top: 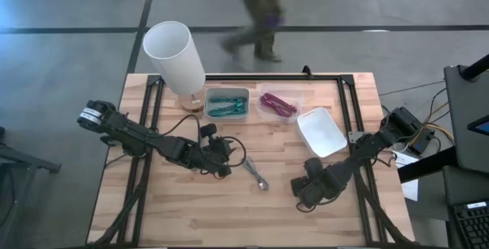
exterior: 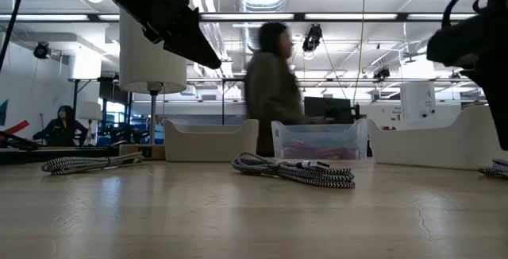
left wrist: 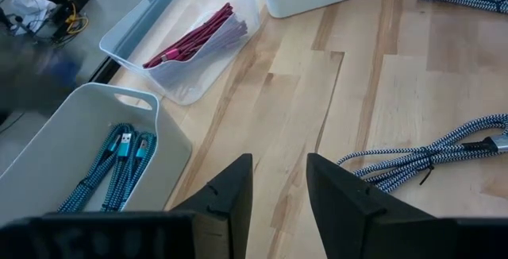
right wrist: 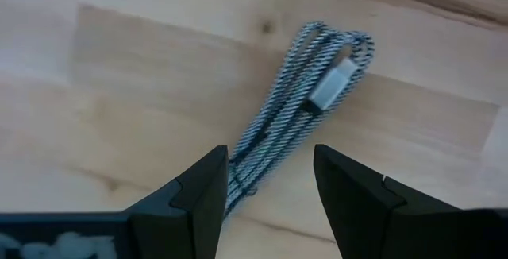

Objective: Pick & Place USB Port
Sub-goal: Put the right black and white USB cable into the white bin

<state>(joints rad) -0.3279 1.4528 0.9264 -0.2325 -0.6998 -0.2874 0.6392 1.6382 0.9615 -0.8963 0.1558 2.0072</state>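
Note:
A bundled black-and-white braided USB cable (top: 256, 174) lies on the wooden table between my two grippers; it also shows in the low view (exterior: 295, 171) and the left wrist view (left wrist: 429, 160). My left gripper (top: 223, 163) is open and empty, just left of it. My right gripper (top: 304, 192) is open and empty above the table. A braided bundle with a silver plug (right wrist: 305, 128) lies flat beyond its fingers, untouched. Further braided bundles lie at the low view's left (exterior: 87, 163) and right (exterior: 496, 168).
At the table's far side stand a white bin with teal cables (top: 227, 104), a clear bin with magenta cables (top: 277, 104) and a white bin (top: 321, 130). A lamp with a white shade (top: 176, 54) stands far left. A person (top: 260, 12) walks behind the table.

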